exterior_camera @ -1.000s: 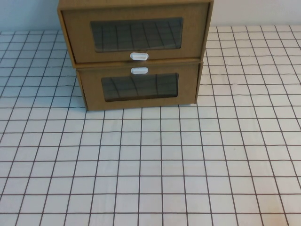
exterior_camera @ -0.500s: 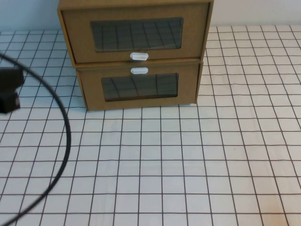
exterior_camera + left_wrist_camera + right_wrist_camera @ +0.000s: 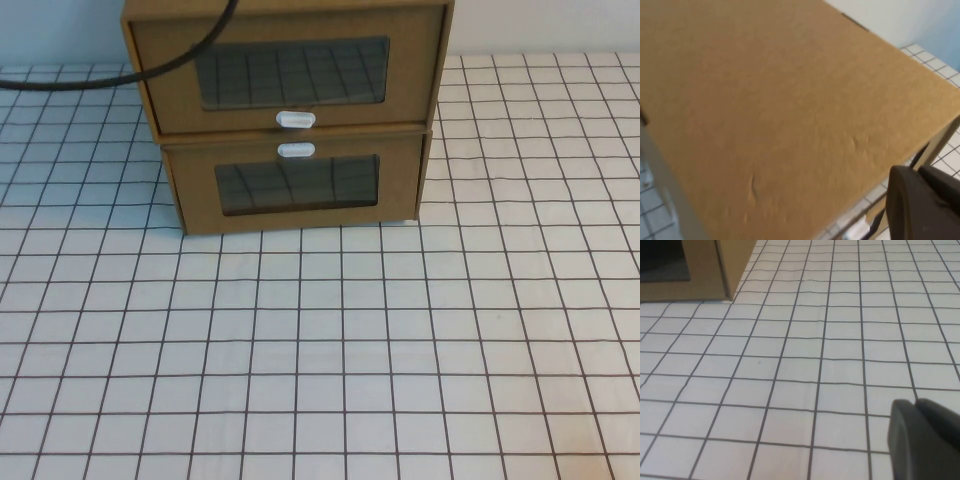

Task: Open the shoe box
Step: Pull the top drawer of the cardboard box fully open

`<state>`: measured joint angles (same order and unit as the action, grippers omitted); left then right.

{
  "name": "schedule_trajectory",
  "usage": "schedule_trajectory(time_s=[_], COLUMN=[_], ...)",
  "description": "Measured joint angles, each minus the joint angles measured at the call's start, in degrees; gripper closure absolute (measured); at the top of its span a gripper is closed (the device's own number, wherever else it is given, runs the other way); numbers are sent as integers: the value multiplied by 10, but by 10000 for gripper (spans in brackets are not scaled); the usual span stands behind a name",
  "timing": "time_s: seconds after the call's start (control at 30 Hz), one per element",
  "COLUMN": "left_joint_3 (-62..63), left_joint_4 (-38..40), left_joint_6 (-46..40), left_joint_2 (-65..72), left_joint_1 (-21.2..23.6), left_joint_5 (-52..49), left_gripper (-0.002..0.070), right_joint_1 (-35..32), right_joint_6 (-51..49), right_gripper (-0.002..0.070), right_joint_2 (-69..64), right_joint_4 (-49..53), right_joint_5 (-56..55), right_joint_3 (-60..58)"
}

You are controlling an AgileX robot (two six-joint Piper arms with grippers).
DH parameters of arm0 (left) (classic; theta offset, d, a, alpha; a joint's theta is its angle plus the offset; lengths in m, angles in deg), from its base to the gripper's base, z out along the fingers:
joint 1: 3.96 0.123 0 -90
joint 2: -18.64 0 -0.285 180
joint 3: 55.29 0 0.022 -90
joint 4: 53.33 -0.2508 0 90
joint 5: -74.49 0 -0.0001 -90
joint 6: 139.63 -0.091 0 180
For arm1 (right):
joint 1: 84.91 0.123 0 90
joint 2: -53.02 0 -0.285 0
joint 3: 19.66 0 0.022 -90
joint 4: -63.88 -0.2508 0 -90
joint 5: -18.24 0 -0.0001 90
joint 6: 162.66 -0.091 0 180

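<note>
The two stacked boxes sit at the far middle of the surface (image 3: 400, 350), fronts facing me, the top box (image 3: 288, 70) squarely on the bottom box (image 3: 297, 185). Both are shut. Each front has a dark window, and through them I see only faint grid lines, so I cannot tell whether either holds shoes. The top handle (image 3: 296, 120) sits at the lower edge of its front and the bottom handle (image 3: 296, 150) at the upper edge of its own, nearly touching, both with their long axis running left to right. My left tool (image 3: 922, 202) hangs over the brown lid of the top box, close above it. The high view shows none of that arm except its cable (image 3: 150, 68), which curves across that box's upper left corner. I cannot tell how this tool is set, and I see nothing in it. My right tool (image 3: 925, 437) is low over the bare surface, well apart from the boxes. The bottom box's near right corner lies ahead of it and to its left. It is fully closed and holds nothing. The left arm is clearly the nearer one. As I judge it, the handles lie below and toward me from the left tool, around the lid's front edge. The move would call for coming forward over that edge and down onto a handle, gripping across its short side.
</note>
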<state>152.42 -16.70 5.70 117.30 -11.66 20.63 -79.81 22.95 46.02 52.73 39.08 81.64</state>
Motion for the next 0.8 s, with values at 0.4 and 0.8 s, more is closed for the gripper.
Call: schedule_trajectory(time_s=[0.4, 0.8], left_joint_3=[258, 268], left_joint_4=[-33, -64], left_joint_6=[47, 49], left_joint_2=[218, 260], left_joint_1=[-50, -55], left_joint_5=[-81, -78], left_gripper=[677, 677], right_joint_1=[0, 0], right_joint_6=[0, 0], right_gripper=[689, 690], right_joint_2=[0, 0], right_joint_4=[0, 1], right_joint_5=[0, -15], right_joint_3=[0, 0])
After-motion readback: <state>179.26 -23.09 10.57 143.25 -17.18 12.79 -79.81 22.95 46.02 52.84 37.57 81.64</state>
